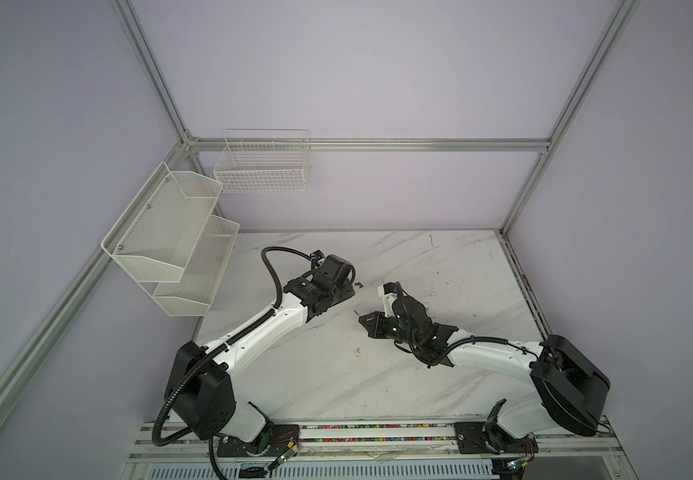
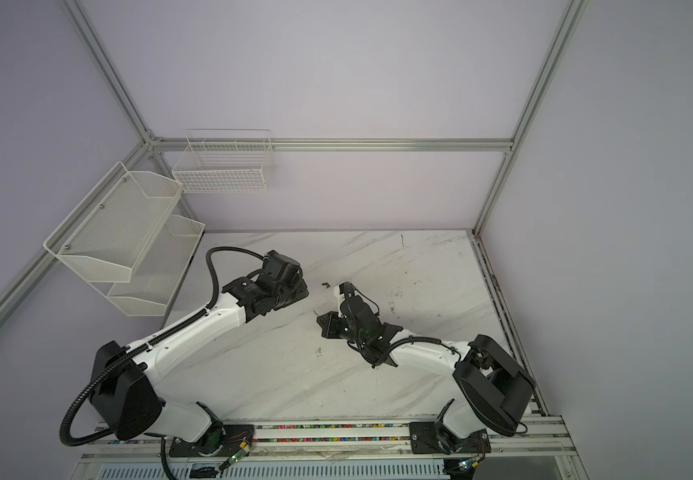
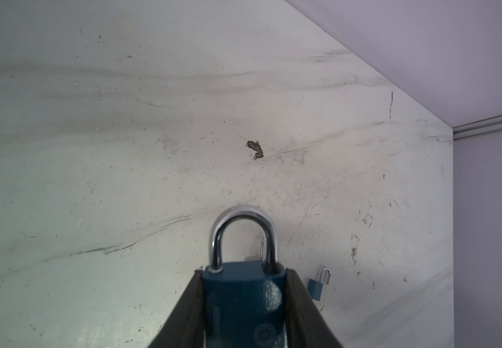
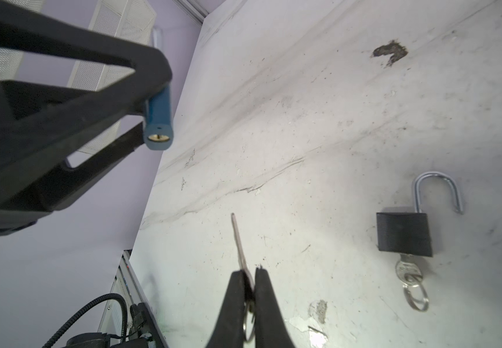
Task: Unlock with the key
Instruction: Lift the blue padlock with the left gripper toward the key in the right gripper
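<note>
Padlocks on record: 3. Left end effector (image 3: 243,271) is part-spread and clamped on the body of the blue padlock (image 3: 243,298), 1 finger against each narrow side. The silver shackle (image 3: 243,229) is seated in the body at both legs and projects past the fingertips. In the right wrist view that lock is carried clear of the bench (image 4: 304,126), with its brass keyhole (image 4: 159,137) exposed at the base end. Right end effector (image 4: 249,272) is pressed nearly together, pinching the key (image 4: 237,241) by its head — blade projecting forward past the fingertips, split ring (image 4: 248,327) hanging between the 2 fingers. The key tip aims roughly toward the blue padlock but stands well apart from the keyhole. Black padlock (image 4: 405,233) lies flat on the bench, apart from both arms — open shackle (image 4: 436,189) with 1 leg free, second key (image 4: 405,266) seated in its base. Dark stain (image 4: 389,52) marks the bench beyond it.
</note>
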